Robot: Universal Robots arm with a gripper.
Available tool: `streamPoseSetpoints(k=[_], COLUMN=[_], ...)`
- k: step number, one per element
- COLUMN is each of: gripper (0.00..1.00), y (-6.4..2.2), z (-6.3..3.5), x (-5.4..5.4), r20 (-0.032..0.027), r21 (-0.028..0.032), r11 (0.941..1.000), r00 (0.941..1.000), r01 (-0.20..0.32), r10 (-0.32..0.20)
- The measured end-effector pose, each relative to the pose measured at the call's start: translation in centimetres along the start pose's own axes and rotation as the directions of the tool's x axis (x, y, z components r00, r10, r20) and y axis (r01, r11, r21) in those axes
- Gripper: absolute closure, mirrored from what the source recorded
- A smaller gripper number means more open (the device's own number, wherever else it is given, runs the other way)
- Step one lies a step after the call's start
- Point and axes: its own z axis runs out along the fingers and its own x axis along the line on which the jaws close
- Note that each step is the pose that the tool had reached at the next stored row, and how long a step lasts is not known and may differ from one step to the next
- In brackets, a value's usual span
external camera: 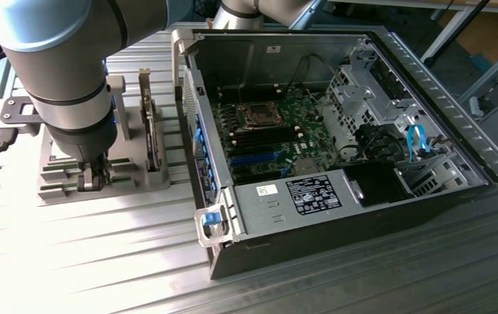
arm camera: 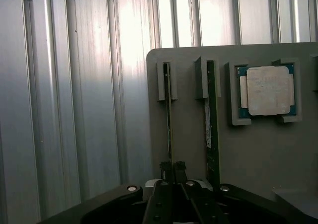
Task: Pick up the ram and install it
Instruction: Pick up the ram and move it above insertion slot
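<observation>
The robot's hand (external camera: 91, 178) is down low over a gray holder (external camera: 131, 180). The holder sits flat on the ribbed metal desk (external camera: 100, 261). It is just beside an open computer case (external camera: 319, 245), on the exterior view's left of the case. The big gray arm (external camera: 65, 65) stands straight up above the hand.

In the wrist view, the holder (arm camera: 258, 149) has two thin slots and one square pocket. The ram (arm camera: 169, 119) stands on its thin edge in the slot nearest the holder's side edge, next to the bare desk (arm camera: 74, 110). A second ram stick (arm camera: 212, 134) stands the same way in the next slot. A square silver chip (arm camera: 268, 91) lies flat in the pocket on the far side of that stick.

The hand (arm camera: 172, 167) is narrow. Its two dark fingertips (arm camera: 165, 166) sit close together, one on each side of the ram, and they seem to pinch it. The ram is still down in its slot.

Inside the case, the green board (external camera: 275, 131) lies flat on the bottom.
</observation>
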Motion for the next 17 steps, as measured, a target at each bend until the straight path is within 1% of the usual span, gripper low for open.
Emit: streamPoseSetpoints(k=[9, 17], gripper=[0.88, 0.88], y=[0.00, 0.04], z=[-0.05, -0.86], x=[0.00, -0.02], r20=[0.0001, 0.0000], r21=[0.0001, 0.0000], r11=[1.0000, 1.0000], r00=[1.0000, 1.0000], r01=[0.000, 0.000], r10=[0.000, 0.000])
